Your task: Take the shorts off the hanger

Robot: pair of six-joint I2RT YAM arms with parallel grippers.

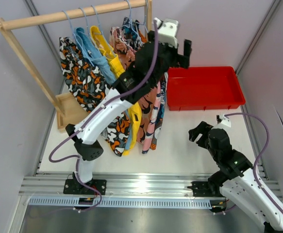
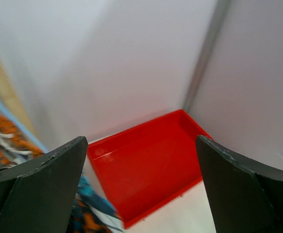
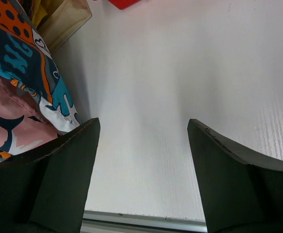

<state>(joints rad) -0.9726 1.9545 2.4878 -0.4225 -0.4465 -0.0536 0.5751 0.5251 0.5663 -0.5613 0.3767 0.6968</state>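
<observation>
Several shorts hang on light blue wire hangers [image 1: 85, 17] from a wooden rod [image 1: 78, 14]: black-orange-white blotched [image 1: 80, 73], light blue [image 1: 90, 48], yellow [image 1: 111, 53], pink patterned [image 1: 122, 41] and blue-orange patterned [image 1: 131, 26]. My left arm reaches up across them. Its gripper [image 1: 180, 56] is open just right of the rod's end, nothing between its fingers [image 2: 44, 179]. My right gripper [image 1: 198, 132] hangs open low over the white table, right of the hems. In the right wrist view the blue-orange shorts [image 3: 20, 53] and pink shorts [image 3: 10, 126] lie left of the empty jaws.
A red tray [image 1: 204, 87] sits at the back right, seen far off between the left fingers [image 2: 146, 160]. The rack's wooden foot [image 1: 71, 109] stands at the left. Grey walls close in the table on three sides. A metal rail [image 1: 141, 187] runs along the near edge.
</observation>
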